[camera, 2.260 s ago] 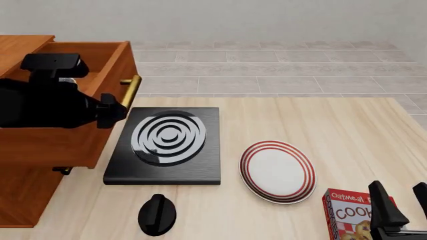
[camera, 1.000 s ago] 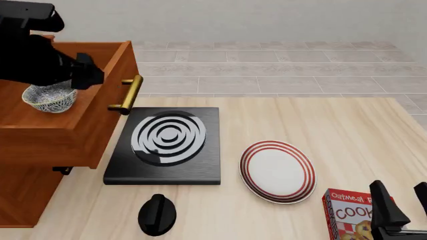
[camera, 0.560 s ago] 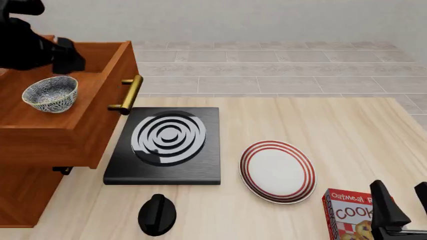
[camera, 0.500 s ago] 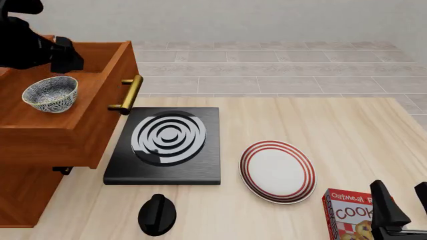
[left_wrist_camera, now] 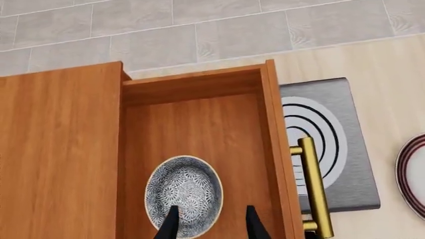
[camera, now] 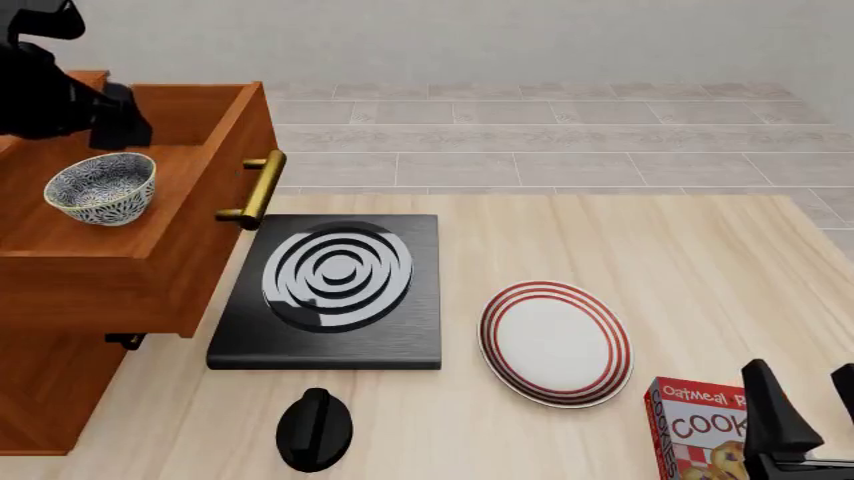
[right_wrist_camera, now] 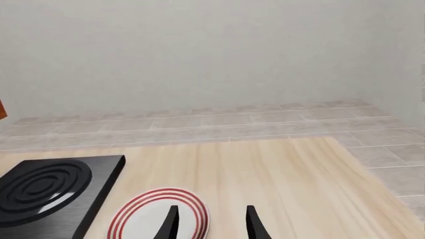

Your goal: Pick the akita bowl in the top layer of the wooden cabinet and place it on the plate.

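Here, at far left, the akita bowl (camera: 100, 188) sits upright in the pulled-out top layer (camera: 200, 215) of the wooden cabinet (camera: 47, 400); the left gripper (left_wrist_camera: 209, 224) hovers above it, fingers parted, holding nothing. Farther right, the plate (camera: 555, 343) lies bare beside the stove (camera: 334, 290). The right gripper (right_wrist_camera: 211, 223) is likewise parted, empty.

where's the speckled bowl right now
In the front view the bowl sits at the far left inside the open top drawer, under the left pincer, well left of the stove.
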Motion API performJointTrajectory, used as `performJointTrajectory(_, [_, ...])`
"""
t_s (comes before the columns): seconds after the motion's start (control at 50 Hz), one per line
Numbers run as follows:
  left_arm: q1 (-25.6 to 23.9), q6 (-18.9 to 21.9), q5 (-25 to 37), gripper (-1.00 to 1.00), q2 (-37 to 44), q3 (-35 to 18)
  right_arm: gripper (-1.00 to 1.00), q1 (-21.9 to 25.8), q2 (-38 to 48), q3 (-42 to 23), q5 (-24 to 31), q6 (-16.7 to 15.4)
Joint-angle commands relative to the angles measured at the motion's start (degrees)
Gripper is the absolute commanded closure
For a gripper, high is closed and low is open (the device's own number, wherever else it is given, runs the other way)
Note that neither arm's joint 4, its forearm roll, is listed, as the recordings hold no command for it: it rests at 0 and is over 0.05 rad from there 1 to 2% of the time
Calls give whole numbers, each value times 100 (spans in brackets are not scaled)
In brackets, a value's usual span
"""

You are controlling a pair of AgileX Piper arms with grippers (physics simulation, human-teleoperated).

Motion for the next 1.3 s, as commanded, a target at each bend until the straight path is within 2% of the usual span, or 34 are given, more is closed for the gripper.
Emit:
performJointTrajectory(0.02, [93, 165, 76, -100, 210, -56, -100, -55, 0, -3, -8, 1])
performJointTrajectory(0.5, [-93, 254, 3, -100, 548, 9, -100, -42, 6, -4, 4, -13])
performJointTrajectory(0.76, [-160, 174, -220, -100, 588, 350, -100, -46, 0, -1, 7, 5])
performJointTrajectory(1.3, [-66, 124, -469, -100, 559, 711, -100, -51, 0, 6, 7, 10])
